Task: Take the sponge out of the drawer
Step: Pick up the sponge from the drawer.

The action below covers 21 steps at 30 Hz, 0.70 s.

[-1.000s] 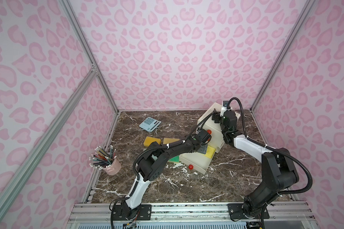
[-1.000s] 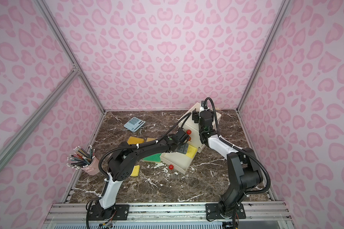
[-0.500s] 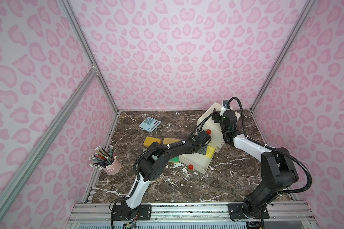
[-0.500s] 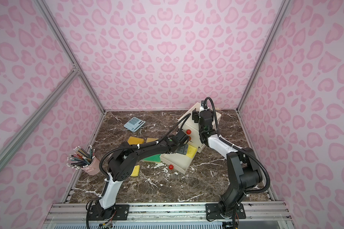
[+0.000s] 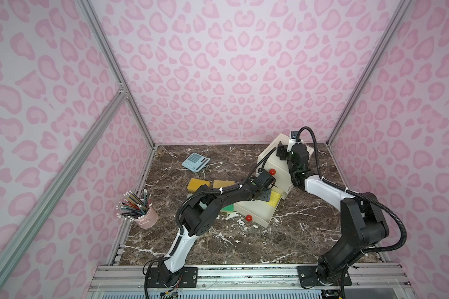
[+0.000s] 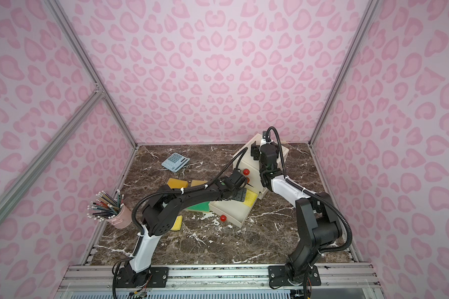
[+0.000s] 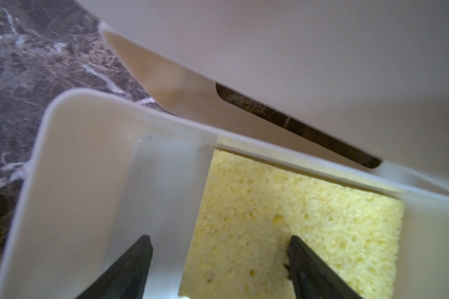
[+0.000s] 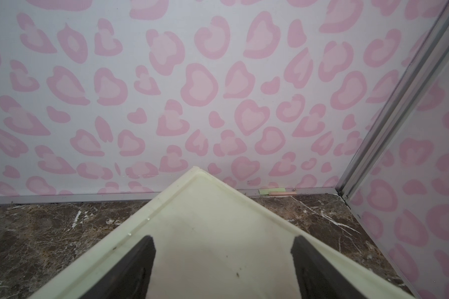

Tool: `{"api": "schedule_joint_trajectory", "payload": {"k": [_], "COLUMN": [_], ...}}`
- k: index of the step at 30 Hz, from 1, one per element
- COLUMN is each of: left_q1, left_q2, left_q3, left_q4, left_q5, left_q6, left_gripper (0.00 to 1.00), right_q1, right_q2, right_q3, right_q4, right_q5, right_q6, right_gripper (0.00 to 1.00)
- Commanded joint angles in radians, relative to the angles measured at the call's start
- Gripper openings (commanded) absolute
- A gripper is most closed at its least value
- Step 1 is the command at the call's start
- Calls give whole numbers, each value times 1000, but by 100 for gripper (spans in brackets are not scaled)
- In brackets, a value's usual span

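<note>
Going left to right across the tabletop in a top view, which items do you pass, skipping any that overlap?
pink pencil cup → blue calculator → nearer red knob → yellow sponge

drawer: open on top, so my left claw gets in from above; the side wall stands close by one finger.
drawer floor: bare strip between that wall and the sponge, room for one finger.
cabinet: its front rises just behind the drawer's back wall and blocks me there.
cabinet top: flat and bare under my right claw, jaws apart; pink wall beyond it.
table: open marble in front of the drawer; green sponge lies against its left side.
</note>
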Motion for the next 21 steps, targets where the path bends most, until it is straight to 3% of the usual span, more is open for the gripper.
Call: {"api": "schedule_joint_trajectory", "payload": {"k": [1, 10, 16, 21], "left_q1": [0, 1, 1, 2], "left_q2": [15, 25, 24, 20], "left_q3": [-6, -17, -17, -15], "left_q4": [35, 50, 49, 51], "left_q5": [59, 97, 95, 104], "left_q6": [-5, -8, 1, 11], "left_gripper": [80, 64, 46, 39], "right_q1": [-4, -4, -5, -5], "right_q2": [42, 39, 44, 56], "right_q3": [-29, -32, -29, -22], "right_q4": [-413, -410, -410, -417], "right_q5": [44, 45, 45, 52], "right_q6": [-51, -50, -51, -51], "right_gripper": [84, 84, 84, 84]}}
